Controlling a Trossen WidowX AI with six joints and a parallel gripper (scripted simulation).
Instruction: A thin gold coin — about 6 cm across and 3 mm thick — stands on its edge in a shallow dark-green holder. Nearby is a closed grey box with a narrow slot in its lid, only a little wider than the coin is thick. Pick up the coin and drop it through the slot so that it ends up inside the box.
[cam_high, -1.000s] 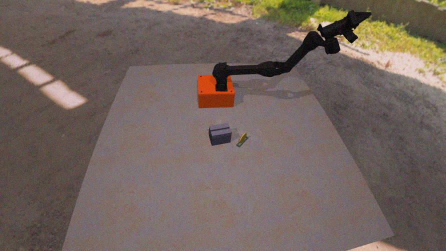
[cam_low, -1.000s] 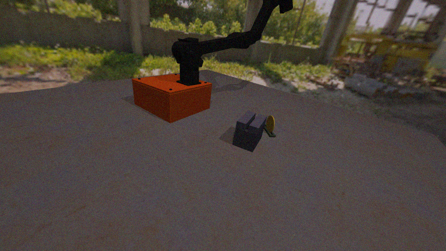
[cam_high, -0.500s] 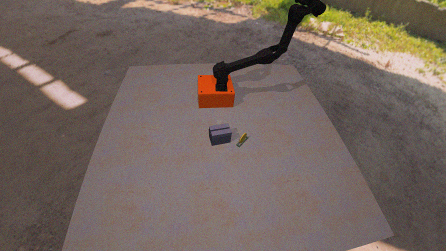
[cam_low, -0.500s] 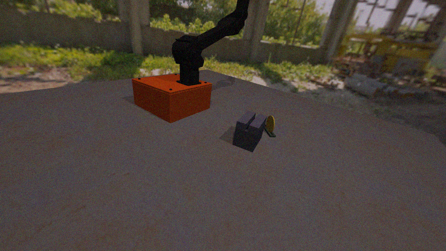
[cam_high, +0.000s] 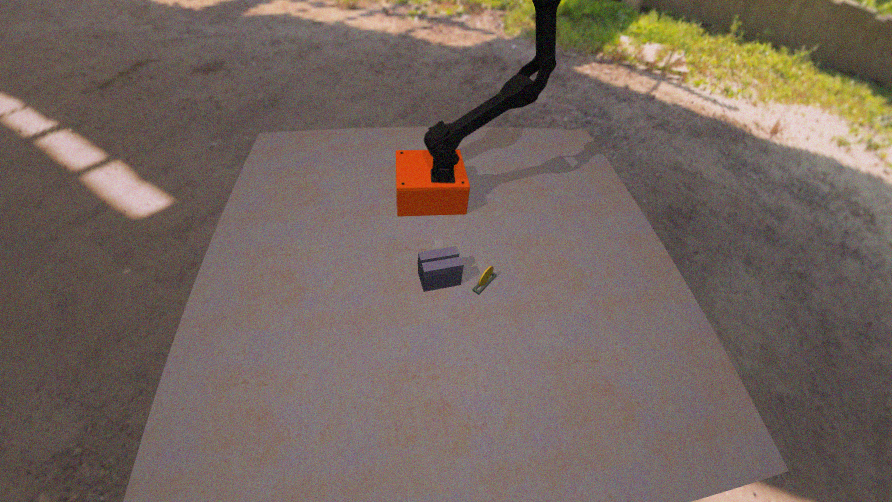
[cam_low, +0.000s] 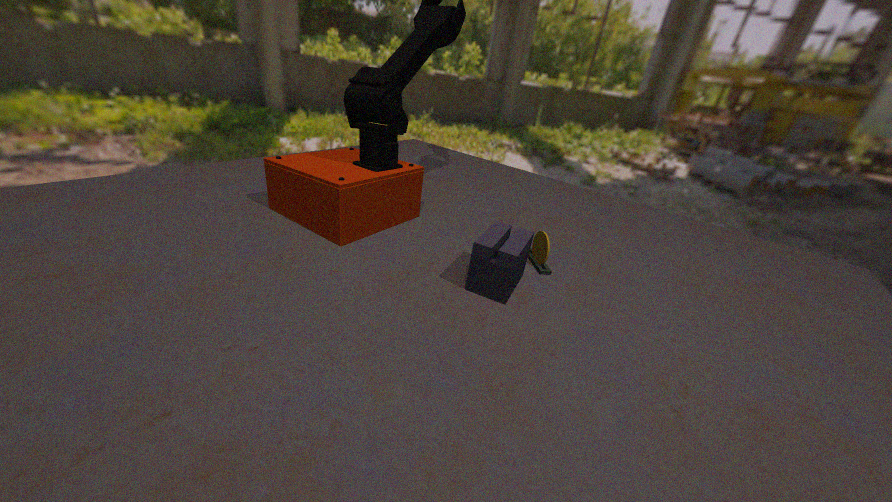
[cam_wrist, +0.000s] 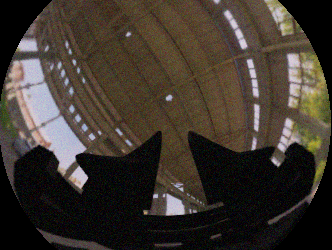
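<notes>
No writing or brand readable anywhere. Left to right on the table (cam_high: 262, 387): orange base (cam_high: 431, 187) carrying the black arm (cam_high: 493, 109), grey box (cam_high: 440, 268) with slot (cam_high: 438, 259) in its lid, gold coin (cam_high: 486, 274) upright in green holder (cam_high: 481, 287) just beside the box. Gripper (cam_wrist: 174, 152) raised toward a roof, part-way parted, grasping nothing.

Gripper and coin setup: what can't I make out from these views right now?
- Gripper: cut off by the upper edge in top and exterior views; only the fingers show, in the wrist view.
- Coin and holder: partly behind the box in the exterior view.
- Slot: too small to judge its width.
</notes>
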